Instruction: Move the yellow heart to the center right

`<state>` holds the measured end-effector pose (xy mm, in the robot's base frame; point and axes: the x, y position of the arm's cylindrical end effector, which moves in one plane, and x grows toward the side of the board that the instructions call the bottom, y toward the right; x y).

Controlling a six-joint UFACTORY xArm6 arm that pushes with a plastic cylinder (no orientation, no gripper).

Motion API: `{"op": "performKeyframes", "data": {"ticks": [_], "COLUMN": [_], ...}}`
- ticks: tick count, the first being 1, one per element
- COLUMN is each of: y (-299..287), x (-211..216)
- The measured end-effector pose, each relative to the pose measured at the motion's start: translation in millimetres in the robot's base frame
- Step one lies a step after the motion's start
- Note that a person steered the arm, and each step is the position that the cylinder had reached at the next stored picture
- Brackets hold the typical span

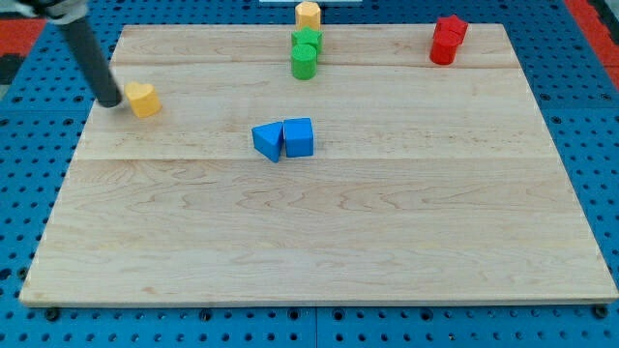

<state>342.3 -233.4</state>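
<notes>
The yellow heart (144,99) lies on the wooden board near its left edge, toward the view's top. My tip (110,101) is just left of the heart, close to it or touching it; the dark rod slants up to the view's top left. Two blue blocks sit side by side near the board's middle: a blue triangle (268,140) and a blue cube (300,137).
A yellow hexagon block (308,14) stands at the board's top edge, with a green star (308,41) and a green cylinder (304,62) just below it. Two red blocks (447,40) sit at the top right. The wooden board (319,242) lies on a blue pegboard.
</notes>
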Motion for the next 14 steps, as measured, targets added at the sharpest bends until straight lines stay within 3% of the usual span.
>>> {"op": "performKeyframes", "data": {"ticks": [1, 2, 6, 7, 9, 10, 11, 12, 13, 14], "y": [99.7, 120.5, 129.7, 87.6, 279.6, 244.8, 303.9, 366.8, 362.7, 408.9], "x": [-8.8, -8.8, -6.6, -6.6, 2.3, -19.0, -21.7, 3.9, -25.6, -27.5]}}
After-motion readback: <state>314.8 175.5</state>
